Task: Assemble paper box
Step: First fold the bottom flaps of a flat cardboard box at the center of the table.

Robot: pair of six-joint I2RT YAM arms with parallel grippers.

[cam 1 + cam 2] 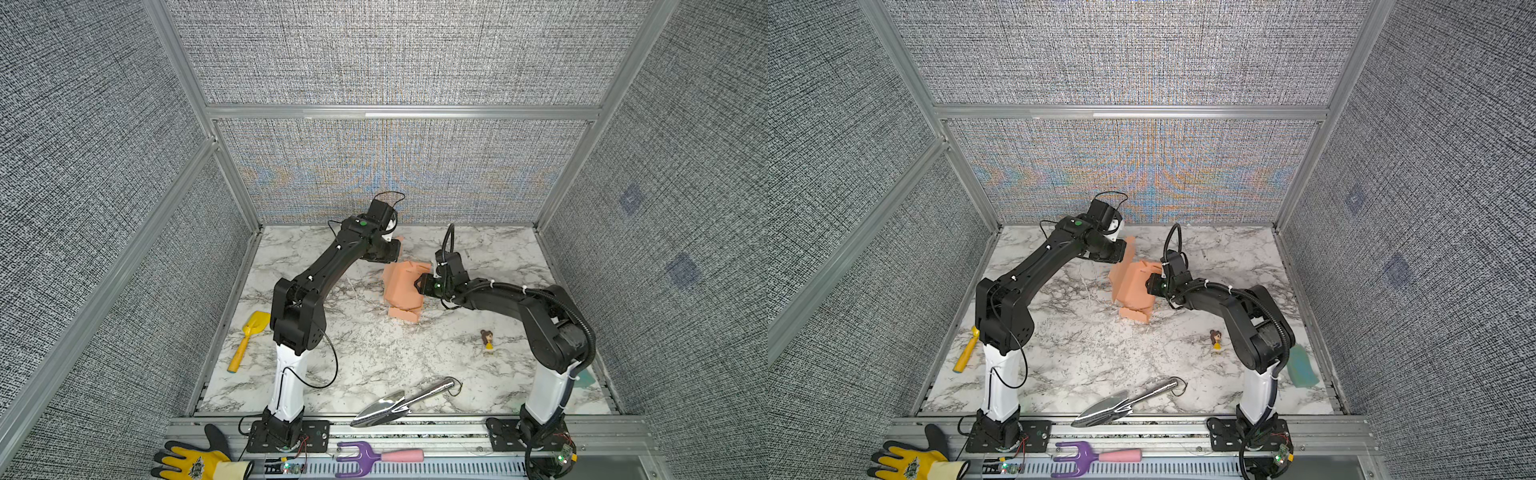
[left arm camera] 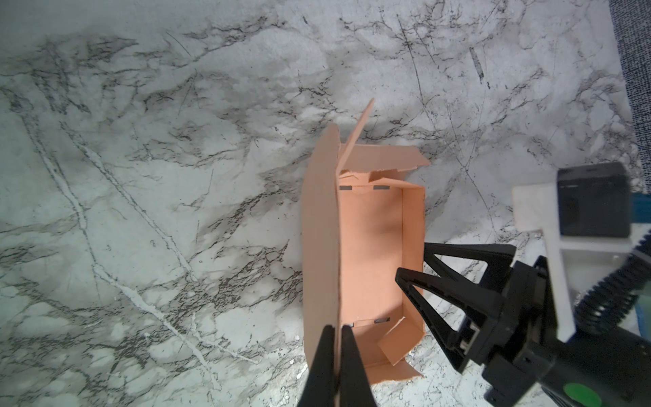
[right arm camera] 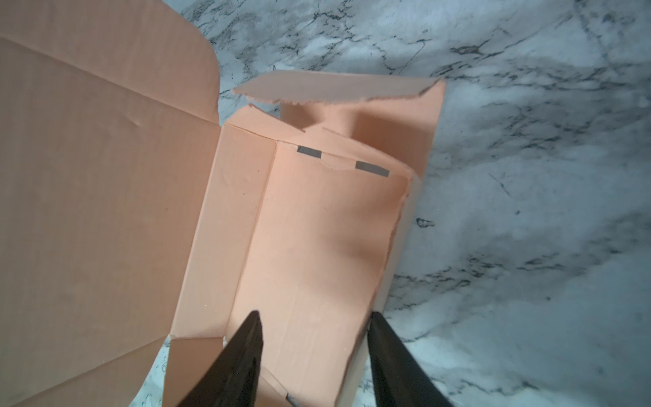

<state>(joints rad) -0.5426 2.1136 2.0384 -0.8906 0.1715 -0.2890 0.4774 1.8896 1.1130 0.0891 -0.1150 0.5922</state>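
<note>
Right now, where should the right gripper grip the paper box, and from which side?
On the paper box, pinch the thin upright long wall opposite the raised lid, from above. The right gripper straddles it, open, one finger inside; the left gripper is shut on the lid.

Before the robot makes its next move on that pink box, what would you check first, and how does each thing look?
1. Left gripper shut on the paper box's tall panel: ok.
2. Right gripper open, straddling the side wall: ok.
3. End flaps tucked in: not ok, both hang loose.
4. Box bottom flat on the table: cannot tell.
5. Trowel and figurine clear of the box: ok.
</note>
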